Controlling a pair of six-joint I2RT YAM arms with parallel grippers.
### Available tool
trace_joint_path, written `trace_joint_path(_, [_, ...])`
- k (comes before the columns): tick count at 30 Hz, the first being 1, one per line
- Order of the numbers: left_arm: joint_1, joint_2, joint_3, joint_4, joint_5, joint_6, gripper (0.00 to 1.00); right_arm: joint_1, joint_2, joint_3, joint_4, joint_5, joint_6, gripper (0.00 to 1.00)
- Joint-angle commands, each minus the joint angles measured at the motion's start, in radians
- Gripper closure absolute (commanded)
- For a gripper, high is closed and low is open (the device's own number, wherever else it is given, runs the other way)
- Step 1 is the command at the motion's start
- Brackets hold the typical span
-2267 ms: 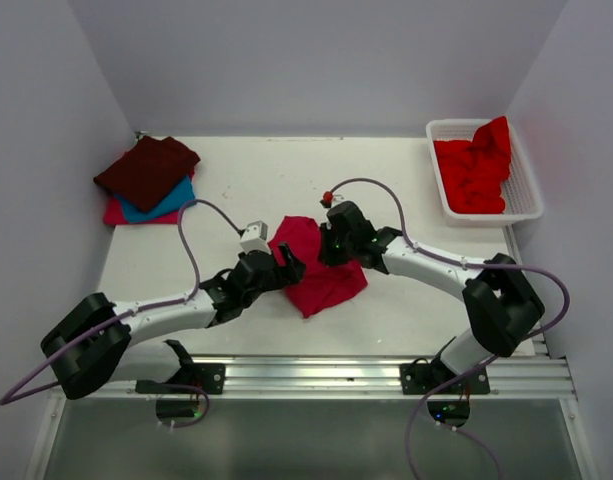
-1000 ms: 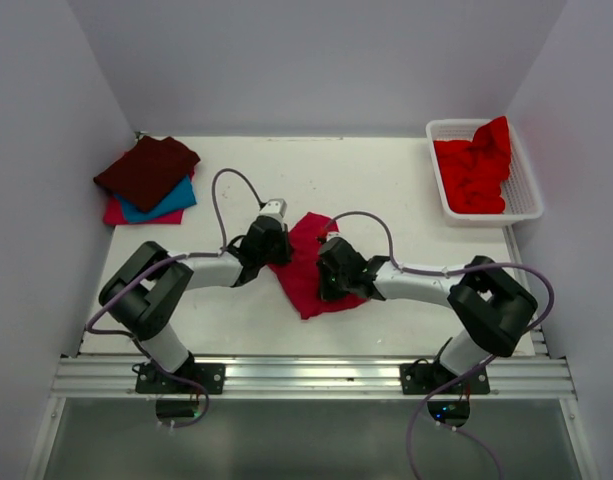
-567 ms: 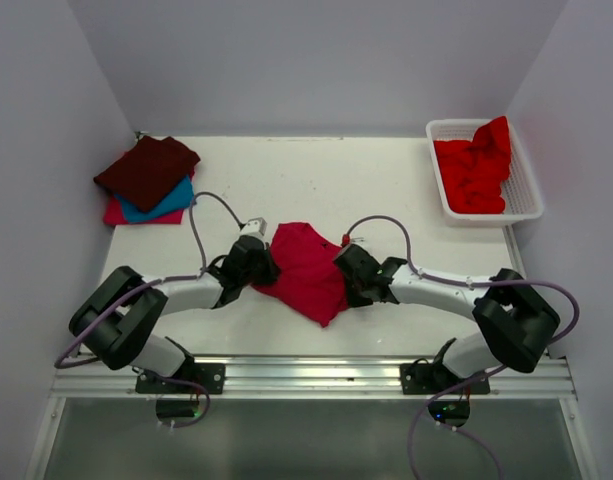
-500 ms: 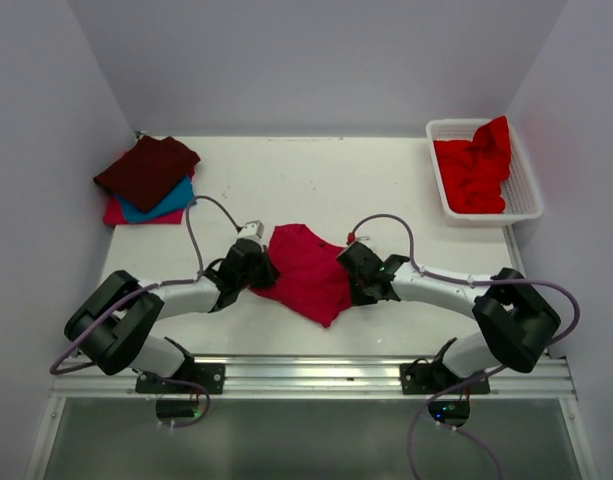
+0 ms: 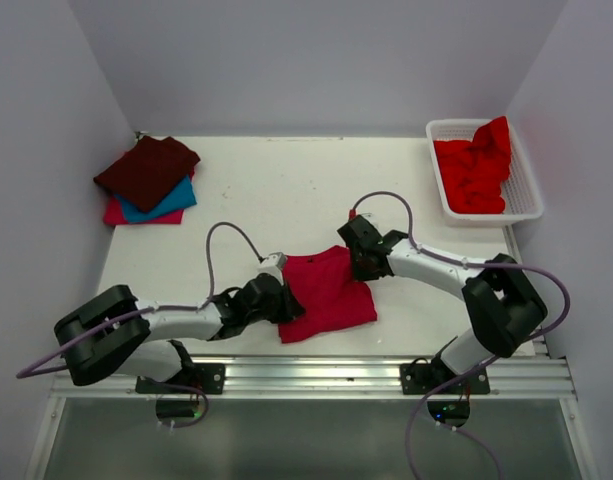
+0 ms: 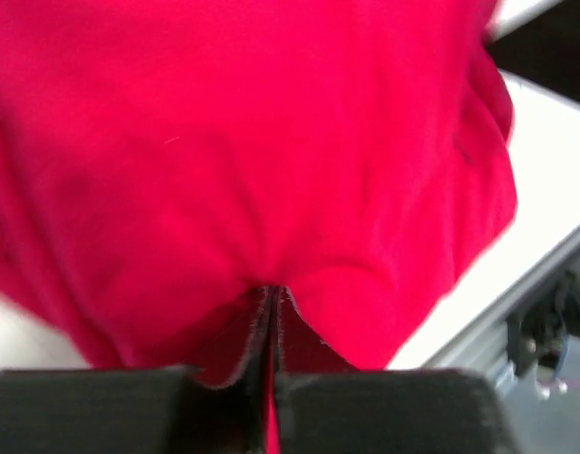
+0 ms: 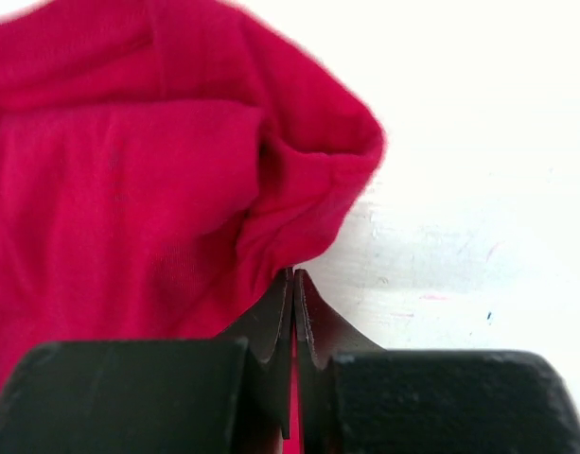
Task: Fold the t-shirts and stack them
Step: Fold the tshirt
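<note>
A crimson-pink t-shirt [image 5: 328, 290] lies folded into a rough rectangle near the table's front middle. My left gripper [image 5: 287, 301] is shut on its near-left edge, low over the table. My right gripper [image 5: 357, 262] is shut on its far-right corner. In the left wrist view the cloth [image 6: 271, 142] fills the frame, pinched between the closed tips of the left gripper [image 6: 271, 289]. In the right wrist view a bunched corner of the shirt [image 7: 129, 189] runs into the closed right gripper [image 7: 292, 275]. Three folded t-shirts are stacked at the back left: maroon [image 5: 146, 170] on teal [image 5: 174, 200] on pink-red [image 5: 119, 213].
A white lattice basket [image 5: 527, 208] at the back right holds crumpled bright red shirts [image 5: 473, 165]. The metal rail [image 5: 316, 376] runs along the front edge, close to the shirt, and shows at the lower right of the left wrist view [image 6: 554, 326]. Grey walls enclose three sides.
The left gripper closed on the shirt, and the right one stayed shut. The left one swung forward and right toward the front edge, the right one moved right, and the shirt turned from a diamond into a flatter rectangle.
</note>
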Motion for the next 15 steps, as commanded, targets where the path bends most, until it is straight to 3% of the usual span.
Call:
trace_joint_path(1, [-0.05, -0.099, 0.014, -0.095, -0.078, -0.047, 0.91, -0.002, -0.021, 0.08, -0.022, 0.034, -0.054, 1.0])
trace_joint_path(3, [-0.051, -0.184, 0.031, -0.182, -0.152, -0.011, 0.75, -0.002, -0.042, 0.096, -0.031, 0.04, -0.055, 1.0])
trace_joint_path(4, [-0.051, -0.212, 0.046, -0.215, -0.181, -0.002, 0.58, -0.002, -0.064, 0.099, -0.032, 0.04, -0.054, 1.0])
trace_joint_path(5, [-0.051, -0.238, 0.056, -0.269, -0.236, 0.01, 0.49, -0.002, -0.073, 0.102, -0.036, 0.042, -0.052, 1.0])
trace_joint_path(7, [-0.051, -0.298, 0.076, -0.31, -0.282, 0.035, 0.39, -0.002, -0.09, 0.099, -0.033, 0.033, -0.051, 1.0])
trace_joint_path(15, [-0.051, -0.32, 0.061, -0.535, -0.295, -0.026, 0.38, 0.02, -0.13, -0.031, 0.141, -0.255, -0.008, 1.0])
